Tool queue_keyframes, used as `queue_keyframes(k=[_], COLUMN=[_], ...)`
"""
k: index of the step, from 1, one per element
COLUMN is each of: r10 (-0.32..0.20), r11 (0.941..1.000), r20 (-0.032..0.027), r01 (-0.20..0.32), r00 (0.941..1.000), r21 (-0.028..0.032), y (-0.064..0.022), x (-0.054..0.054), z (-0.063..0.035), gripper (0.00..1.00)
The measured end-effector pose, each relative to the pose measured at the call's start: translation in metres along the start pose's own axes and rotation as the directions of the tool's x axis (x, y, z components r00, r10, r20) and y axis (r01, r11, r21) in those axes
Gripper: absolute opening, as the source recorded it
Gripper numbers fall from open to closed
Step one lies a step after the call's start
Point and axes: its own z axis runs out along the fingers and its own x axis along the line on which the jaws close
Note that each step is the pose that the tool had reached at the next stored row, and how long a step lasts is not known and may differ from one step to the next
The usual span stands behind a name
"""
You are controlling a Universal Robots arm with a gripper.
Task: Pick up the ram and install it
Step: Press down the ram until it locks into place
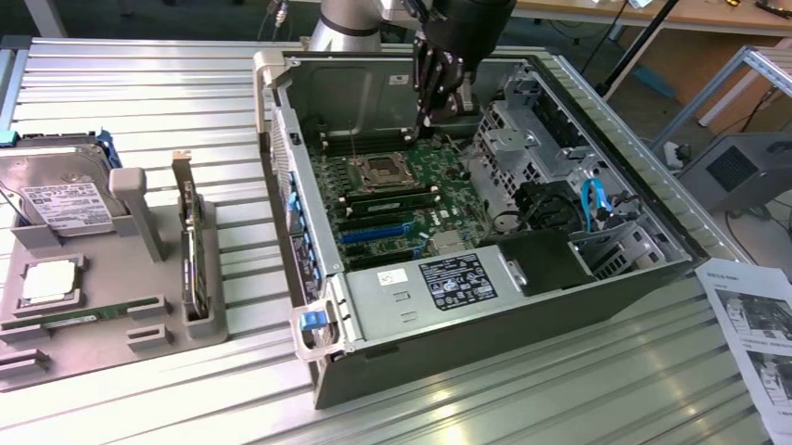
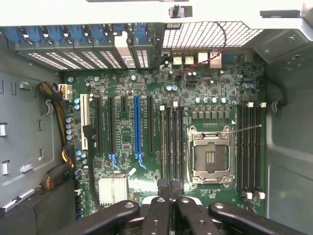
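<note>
The ram (image 1: 89, 316), a thin green stick, stands on its long edge in slotted holders of the grey tray (image 1: 148, 348) at the exterior view's left, far from my gripper. My gripper (image 1: 427, 118) hangs inside the open computer case (image 1: 495, 306), above the motherboard (image 1: 409, 199), with its fingers together and nothing seen between them. In the wrist view the gripper (image 2: 169, 192) is over the near end of the long dark memory slots (image 2: 171, 142) beside the processor socket (image 2: 210, 155). Two green strips (image 1: 389, 196) run along slots next to the socket in the exterior view; I cannot tell what they are.
On the tray also sit a hard drive (image 1: 62, 199), a square silver processor chip (image 1: 47, 281) and a card standing on edge (image 1: 188, 246). The case holds a power supply (image 1: 452, 278), a drive cage (image 1: 526, 148) and cables (image 1: 592, 199). Printed sheets (image 1: 755, 334) lie at the right.
</note>
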Motion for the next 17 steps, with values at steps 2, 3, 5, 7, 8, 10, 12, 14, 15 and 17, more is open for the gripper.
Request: queue_keyframes(k=[2,3,5,7,8,10,12,14,15,17], r10=[0.008,0.015,0.026,0.039,0.044,0.054,0.065,0.079,0.085,0.100], r11=[1.0000,0.9999,0.9997,0.9993,0.9990,0.9985,0.9979,0.9968,0.9964,0.9950], r20=[0.0002,0.0005,0.0008,0.0005,0.0004,0.0003,0.0003,0.0001,0.0000,-0.0002], r01=[-0.008,-0.015,-0.026,-0.039,-0.044,-0.054,-0.065,-0.079,-0.085,-0.100], r00=[1.0000,0.9999,0.9997,0.9993,0.9990,0.9985,0.9979,0.9968,0.9964,0.9950], r21=[0.0001,0.0002,0.0003,0.0004,0.0005,0.0006,0.0007,0.0009,0.0010,0.0012], y=[0.0000,0.0000,0.0000,0.0000,0.0000,0.0000,0.0000,0.0000,0.0000,0.0000], x=[0.0000,0.0000,0.0000,0.0000,0.0000,0.0001,0.0000,0.0000,0.0000,0.0000], z=[0.0000,0.0000,0.0000,0.0000,0.0000,0.0000,0.0000,0.0000,0.0000,0.0000], gripper=[0.11,0.11,0.11,0.11,0.11,0.11,0.11,0.11,0.11,0.11])
